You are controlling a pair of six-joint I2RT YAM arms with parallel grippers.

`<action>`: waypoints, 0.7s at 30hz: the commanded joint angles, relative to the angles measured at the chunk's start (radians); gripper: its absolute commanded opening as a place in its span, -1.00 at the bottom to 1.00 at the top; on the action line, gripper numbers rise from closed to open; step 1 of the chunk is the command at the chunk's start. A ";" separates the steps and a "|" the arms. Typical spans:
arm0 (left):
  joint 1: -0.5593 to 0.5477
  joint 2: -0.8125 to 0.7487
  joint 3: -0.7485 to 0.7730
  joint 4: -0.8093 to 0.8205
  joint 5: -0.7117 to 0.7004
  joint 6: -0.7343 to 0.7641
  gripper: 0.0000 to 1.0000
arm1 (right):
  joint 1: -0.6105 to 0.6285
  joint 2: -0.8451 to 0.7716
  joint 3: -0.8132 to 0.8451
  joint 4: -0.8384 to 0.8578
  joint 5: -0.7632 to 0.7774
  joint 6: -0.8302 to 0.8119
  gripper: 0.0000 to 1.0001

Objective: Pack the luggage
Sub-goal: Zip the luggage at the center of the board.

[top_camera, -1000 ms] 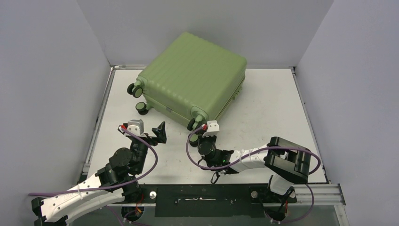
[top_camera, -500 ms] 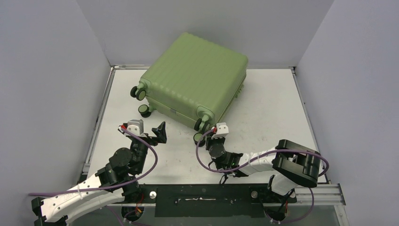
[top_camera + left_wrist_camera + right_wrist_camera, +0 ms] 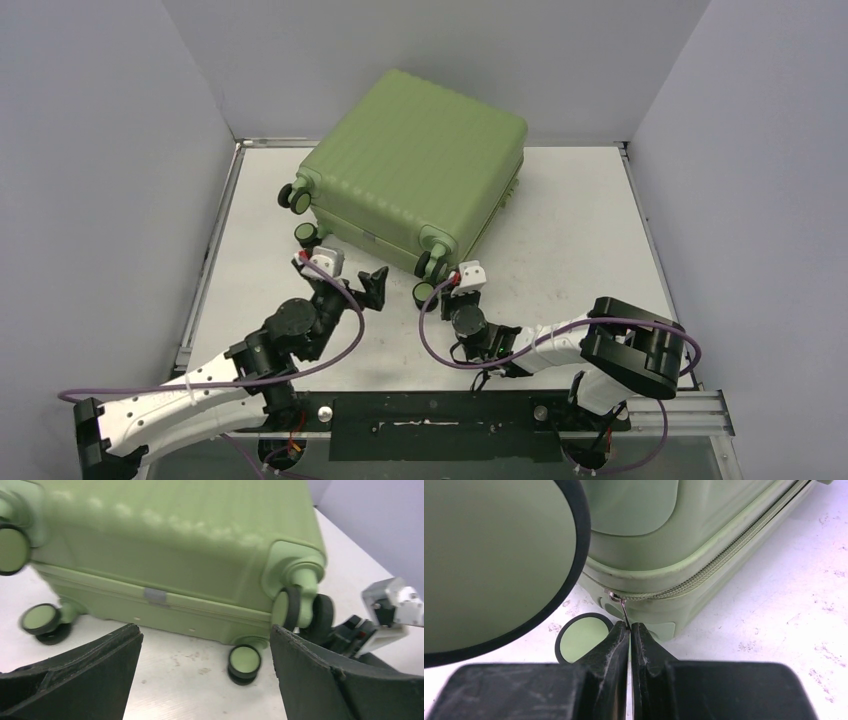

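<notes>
Luggage (image 3: 415, 165): light-green ribbed case, its two halves together, lying flat at the back of the white worktop (image 3: 570, 220) with its wheeled end facing the arms.
Zipper pull (image 3: 622, 611): small metal tab at the near corner of the case, just above a green wheel (image 3: 579, 640).
Right hand (image 3: 630, 629): clenched, with its fingertips pinching the zipper pull.
Left hand (image 3: 204, 635): released, jaws spread wide; it is raised well above the worktop just short of the wheeled end and grasps nothing.

zipper pull (image 3: 622, 608) tip hidden between right fingers (image 3: 610, 647)
</notes>
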 commanded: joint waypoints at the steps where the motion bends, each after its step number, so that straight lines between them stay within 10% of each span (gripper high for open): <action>1: 0.010 0.118 0.105 0.093 0.188 -0.148 0.95 | -0.020 -0.044 -0.028 0.106 0.006 -0.029 -1.00; 21: 0.050 0.635 0.366 0.065 0.368 -0.193 0.95 | -0.030 -0.052 -0.025 0.146 -0.087 -0.073 -1.00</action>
